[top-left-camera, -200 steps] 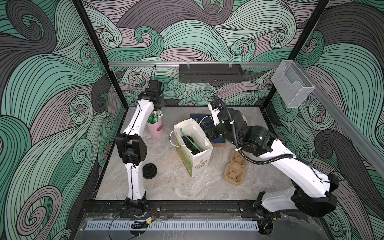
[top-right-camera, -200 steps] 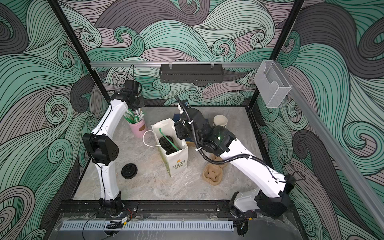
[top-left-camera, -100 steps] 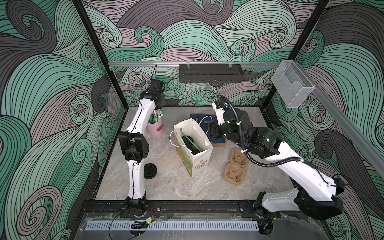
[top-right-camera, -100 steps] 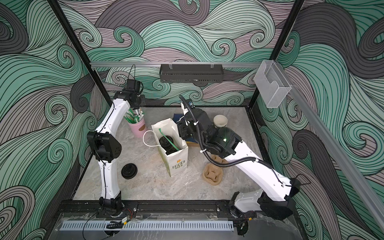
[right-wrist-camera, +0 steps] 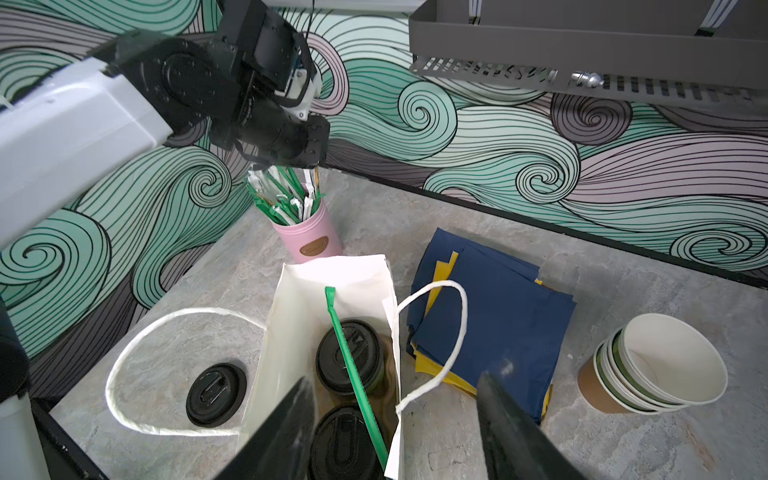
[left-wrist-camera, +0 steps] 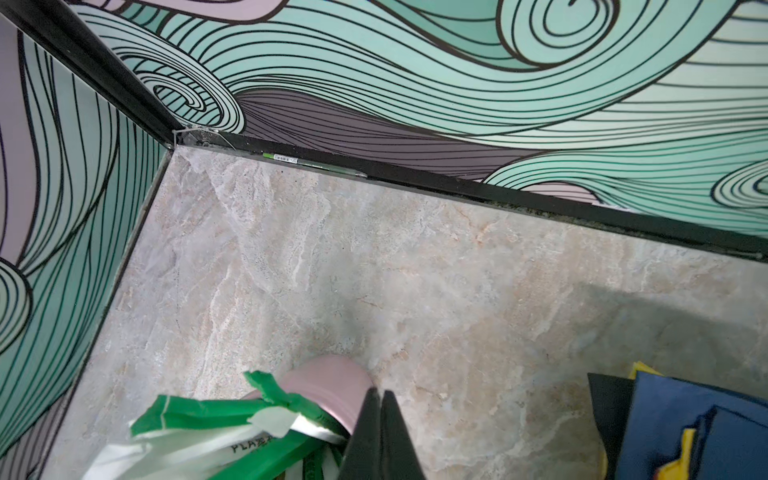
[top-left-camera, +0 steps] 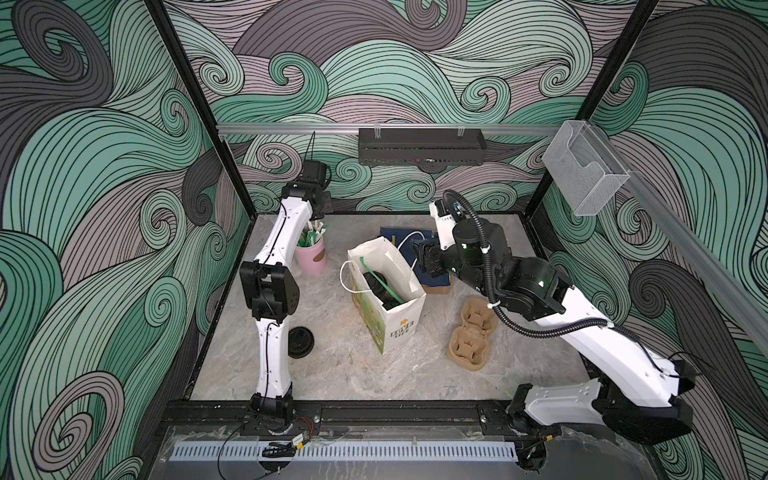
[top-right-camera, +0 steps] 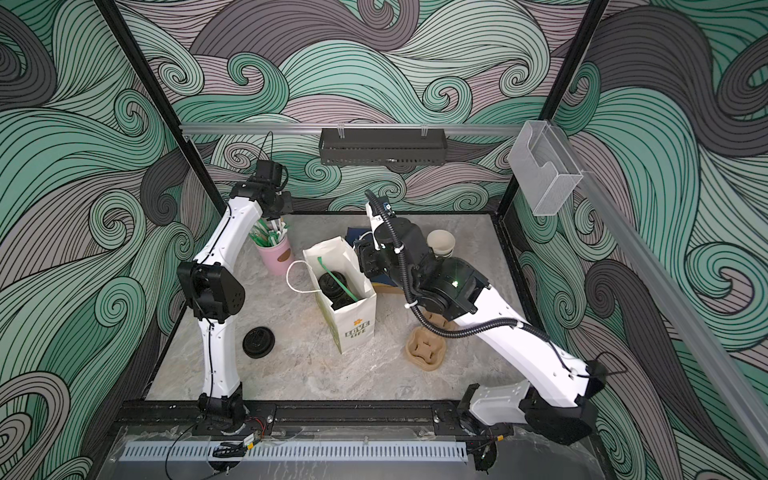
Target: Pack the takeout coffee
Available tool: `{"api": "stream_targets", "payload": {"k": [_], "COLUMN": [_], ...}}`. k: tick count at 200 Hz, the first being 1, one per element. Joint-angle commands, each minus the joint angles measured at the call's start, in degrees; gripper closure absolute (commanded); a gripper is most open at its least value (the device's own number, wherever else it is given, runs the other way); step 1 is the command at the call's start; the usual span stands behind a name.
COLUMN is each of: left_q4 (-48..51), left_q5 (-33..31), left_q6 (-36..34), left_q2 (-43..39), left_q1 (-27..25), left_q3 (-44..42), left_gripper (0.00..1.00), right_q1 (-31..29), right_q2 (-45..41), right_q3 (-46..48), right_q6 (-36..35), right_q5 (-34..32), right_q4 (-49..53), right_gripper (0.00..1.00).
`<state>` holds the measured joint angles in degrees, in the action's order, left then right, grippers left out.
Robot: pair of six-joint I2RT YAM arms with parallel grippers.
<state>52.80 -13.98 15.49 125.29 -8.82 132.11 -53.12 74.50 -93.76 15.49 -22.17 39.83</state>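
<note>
Standing upright in bag point(right-wrist-camera: 291, 316): coffee cups point(right-wrist-camera: 332, 361)

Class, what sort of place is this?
Likely a mock café takeout counter: white paper bag holding two black-lidded paper cups, pink pot of green-wrapped straws, stack of lidless paper cups.

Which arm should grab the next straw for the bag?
Left, probably. The left gripper is shut right at the straws in the pink cup. The right gripper hangs open above the bag, farther from the straws.
</note>
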Motion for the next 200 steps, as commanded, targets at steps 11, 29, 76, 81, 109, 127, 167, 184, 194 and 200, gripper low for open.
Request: {"api": "stream_targets", "payload": {"k": [11, 29, 76, 81, 109, 127, 167, 184, 194, 200], "left_q4": [1.6, 1.0, -3.8, -4.8, -6.4, -8.3, -10.1, -9.8, -10.6, -11.3], "left_q5": [-0.3, -0.1, 0.0, 0.0, 0.4, 1.3, 3.0, 4.4, 6.1, 7.0], "left_q6": [-0.3, -0.2, -0.4, -0.7, -1.7, -3.3, -6.6, -6.9, -6.4, -6.3], "left_q2": [-0.9, -2.7, -10.5, -11.6, -16.2, -19.3, -25.7, -28.6, -31.0, -33.0], "left_q1": [-0.4, -0.4, -0.3, -0.2, 0.0, -0.1, 0.0, -0.1, -0.1, -0.1], "left_q3": [1.5, 1.3, -3.2, -4.4, -6.3, -6.9, -5.9, -4.1, -4.2, -4.4], "left_gripper": [1.0, 1.0, 1.0, 1.0, 1.0, 1.0, 1.0, 1.0, 1.0, 1.0], "right_q1": [0.2, 0.2, 0.2, 0.2, 0.2, 0.2, 0.3, 0.2, 0.2, 0.3], "right_q2": [-2.8, -3.2, -4.7, -4.8, -5.8, -5.7, -5.4, -5.1, -4.8, -4.6], "right_q3": [1.5, 2.0, 3.0, 3.1, 3.4, 2.8, 1.7, 1.0, 0.2, -0.3], "right_q6": [0.5, 0.7, 1.3, 1.3, 1.7, 1.7, 1.6, 0.8, 0.0, -0.6], "right_q5": [-2.6, -2.6, -2.5, -2.5, -3.2, -3.6, -1.3, 0.6, 2.6, 4.3], "right_q4": [-3.2, -3.0, -1.9, -1.8, -0.3, 1.9, 4.8, 4.8, 4.7, 4.2], "right_gripper": [0.38, 0.38, 0.38, 0.38, 0.37, 0.36, 0.37, 0.38, 0.38, 0.38]}}
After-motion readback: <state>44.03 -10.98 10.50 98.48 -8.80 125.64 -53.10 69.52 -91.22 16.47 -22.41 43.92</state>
